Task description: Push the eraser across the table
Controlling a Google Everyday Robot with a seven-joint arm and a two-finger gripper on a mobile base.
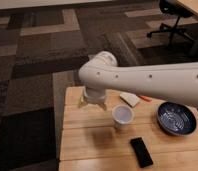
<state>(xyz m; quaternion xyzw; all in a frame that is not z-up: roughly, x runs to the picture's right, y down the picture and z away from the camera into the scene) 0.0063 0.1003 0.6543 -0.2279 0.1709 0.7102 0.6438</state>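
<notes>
1. Locating the gripper [93, 105]: it hangs over the far left part of the table [87, 147], well above the planks, at the end of the white arm [152, 82] that reaches in from the right. It is partly open. It holds nothing that can be seen.
2. Checking the middle of the table: a pale cup [122, 116] stands upright just to the right of the gripper and nearer. A small white block [128, 98] lies beyond the cup, with an orange stick [144, 98] just beside it on the right.
3. Locating the eraser [141, 151]: it lies flat at the near edge of the table, right of the cup and nearer than it, well apart from the gripper.
4. Checking the right side: a dark blue bowl [176, 118] sits to the right of the cup and farther back than the eraser.
5. Assessing progress: the gripper is not touching the eraser, so the push appears not yet begun. Judged remaining: bring the gripper to the eraser, make contact at one edge, then slide it across the planks.
6. Describing the eraser: a thin black slab with rounded corners, phone-like, long axis running near to far with a slight tilt. Being flat and low, it should slide rather than tip.
</notes>
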